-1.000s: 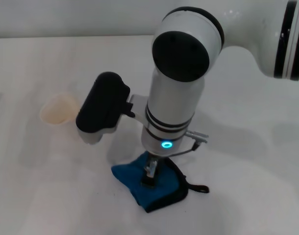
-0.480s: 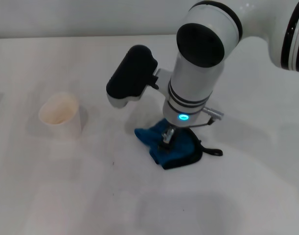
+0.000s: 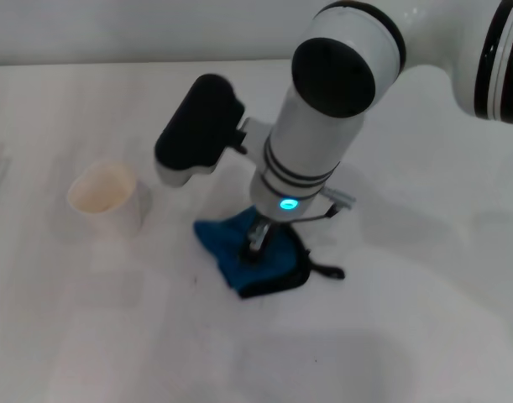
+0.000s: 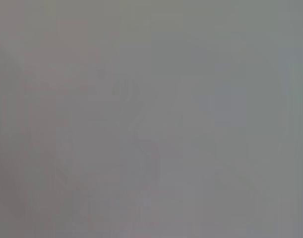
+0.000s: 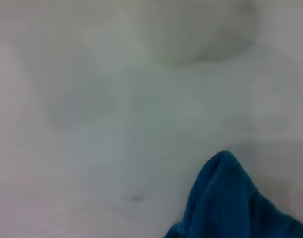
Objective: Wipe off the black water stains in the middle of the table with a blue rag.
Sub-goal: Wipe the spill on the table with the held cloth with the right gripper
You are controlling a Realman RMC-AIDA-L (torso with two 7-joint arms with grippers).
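My right gripper (image 3: 254, 242) points straight down at the middle of the white table (image 3: 424, 319) and is shut on the blue rag (image 3: 260, 267), pressing it onto the tabletop. The rag is bunched, with its black edging and loop tab on the side toward my right. In the right wrist view the rag (image 5: 225, 203) shows as a blue fold over the white tabletop. The black water stains do not show as a puddle; only a tiny dark speck (image 3: 195, 280) lies left of the rag. My left gripper is out of view.
A white paper cup (image 3: 105, 197) stands upright on the table to the left of the rag, about a hand's width away. The right arm's black wrist housing (image 3: 197, 126) hangs over the table between the cup and the rag.
The right gripper dragged the rag away and to the right across the table, then back to the left toward the cup. The cup has not moved.
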